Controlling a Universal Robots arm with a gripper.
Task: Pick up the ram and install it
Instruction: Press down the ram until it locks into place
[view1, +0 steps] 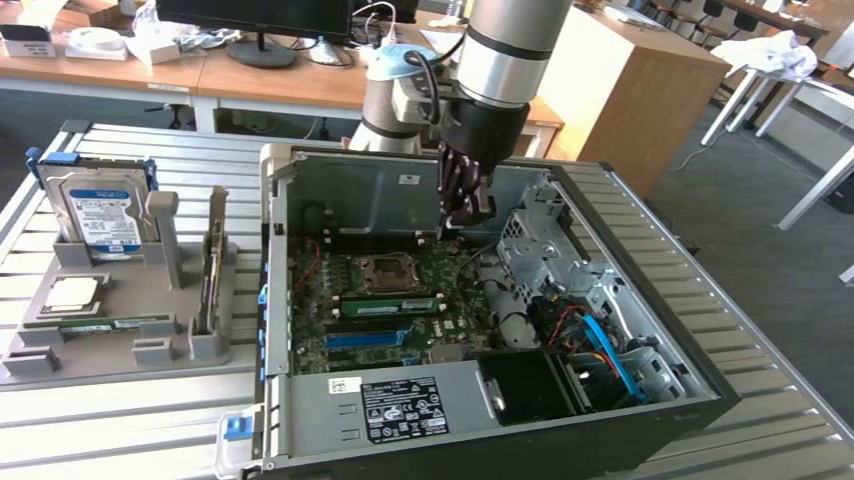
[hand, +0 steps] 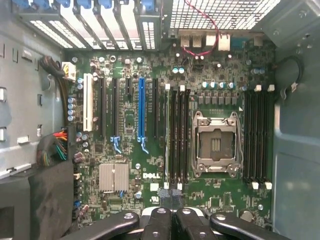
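1. My arm (view1: 507, 45) is a thick, smooth cylinder of silver-grey metal.
2. In the exterior view, a pale blue round cap (view1: 398, 60) closes the joint at nine o'clock from that cylinder.
3. A thin black cable (view1: 430, 80) runs down beside the cap.
4. Below the silver, my wrist (view1: 483, 125) turns matte black.
5. My end effector (view1: 467, 210) is black, with dark, ribbed-looking fingers (view1: 461, 185).
6. In the wrist view, my end effector (hand: 172, 216) shows four glossy black links, each with a round silver screw (hand: 129, 216).
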